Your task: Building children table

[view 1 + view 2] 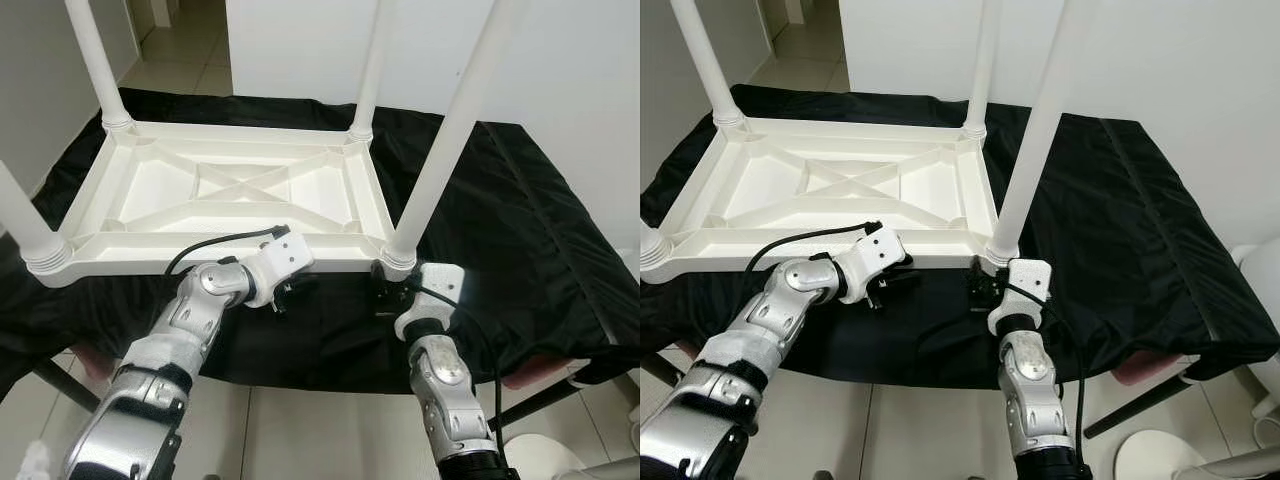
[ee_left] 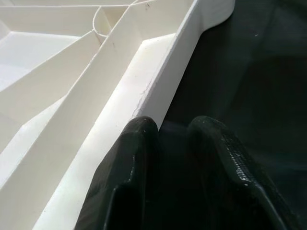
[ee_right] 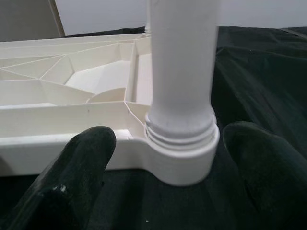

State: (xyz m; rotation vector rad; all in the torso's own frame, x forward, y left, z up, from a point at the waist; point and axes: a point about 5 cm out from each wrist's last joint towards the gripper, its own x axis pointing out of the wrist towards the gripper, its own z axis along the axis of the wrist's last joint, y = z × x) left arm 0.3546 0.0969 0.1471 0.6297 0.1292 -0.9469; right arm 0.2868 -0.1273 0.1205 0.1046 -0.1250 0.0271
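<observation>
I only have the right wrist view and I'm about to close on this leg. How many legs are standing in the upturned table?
Observer: Four, one in each corner of the table. Yours is the near right leg.
Operator: Where is the left end effector?
Observer: The left end effector is down at the table's near rim, to the left of your leg.
Operator: What is the table lying on?
Observer: A black cloth that hangs over the front edge of its support.

A black cloth (image 1: 520, 230) covers the bench. Behind stands a white wall (image 1: 300, 45); pale tiled floor (image 1: 185, 50) runs beyond and below.
</observation>
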